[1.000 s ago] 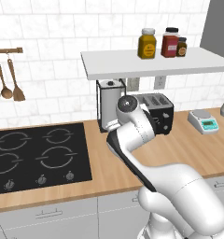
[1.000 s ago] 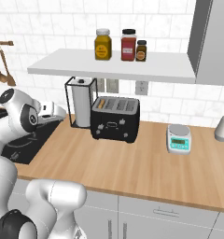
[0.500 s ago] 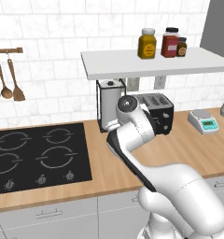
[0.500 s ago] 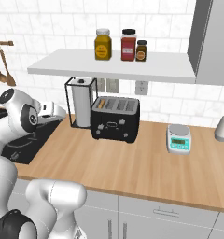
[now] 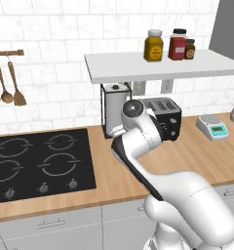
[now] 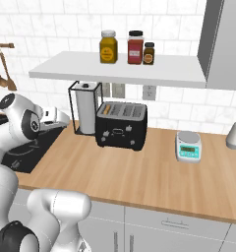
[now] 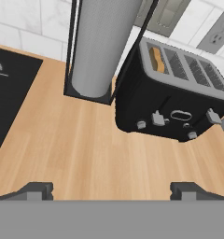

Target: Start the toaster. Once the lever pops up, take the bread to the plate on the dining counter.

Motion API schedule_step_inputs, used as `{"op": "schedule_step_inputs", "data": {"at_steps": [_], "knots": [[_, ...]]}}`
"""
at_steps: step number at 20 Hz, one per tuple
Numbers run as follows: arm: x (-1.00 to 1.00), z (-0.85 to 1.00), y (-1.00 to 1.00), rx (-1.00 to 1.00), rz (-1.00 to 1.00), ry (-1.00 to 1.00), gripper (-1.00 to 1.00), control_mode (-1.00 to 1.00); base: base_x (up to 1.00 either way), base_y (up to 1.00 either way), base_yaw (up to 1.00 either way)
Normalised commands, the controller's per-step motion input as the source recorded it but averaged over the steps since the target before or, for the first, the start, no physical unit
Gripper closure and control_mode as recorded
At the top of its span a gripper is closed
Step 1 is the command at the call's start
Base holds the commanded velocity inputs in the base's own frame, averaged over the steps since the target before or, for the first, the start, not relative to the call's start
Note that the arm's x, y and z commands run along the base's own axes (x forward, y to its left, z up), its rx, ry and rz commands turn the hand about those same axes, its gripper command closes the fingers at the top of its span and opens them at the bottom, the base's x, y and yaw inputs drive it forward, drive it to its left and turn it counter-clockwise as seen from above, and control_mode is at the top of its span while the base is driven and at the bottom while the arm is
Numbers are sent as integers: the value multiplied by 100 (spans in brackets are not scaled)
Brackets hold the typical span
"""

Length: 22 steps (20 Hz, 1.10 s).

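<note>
The black four-slot toaster (image 6: 121, 125) stands on the wall counter under the shelf; the arm partly covers the toaster (image 5: 164, 117) in the left base view. The bread (image 7: 156, 59) sits down in its leftmost slot, with only the tan top edge of the bread (image 6: 106, 109) showing. On the front of the toaster (image 7: 174, 105), the left grey lever is down and the right one is up. My gripper (image 7: 111, 190) hovers over the wooden counter to the front left of the toaster, apart from it. It is open, with nothing between its fingertips (image 7: 37, 189). The plate and the dining counter are out of view.
A paper-towel roll (image 6: 85, 104) in a black wire holder stands just left of the toaster. The black stove (image 5: 36, 163) lies further left. A white scale (image 6: 188, 146) sits to the right. Three jars (image 6: 135, 47) stand on the low shelf (image 6: 120, 69) above.
</note>
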Motion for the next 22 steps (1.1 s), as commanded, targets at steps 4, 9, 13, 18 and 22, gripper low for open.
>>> {"op": "schedule_step_inputs", "data": {"at_steps": [4,9,13,18,22], "knots": [[0,0,0,0,0,0,-100,-100,0,0,0],[0,0,0,0,0,0,-100,-100,0,0,0],[0,0,0,0,0,0,-100,-100,0,0,0],[0,0,0,0,0,0,-100,-100,0,0,0],[0,0,0,0,0,0,-100,-100,0,0,0]]}}
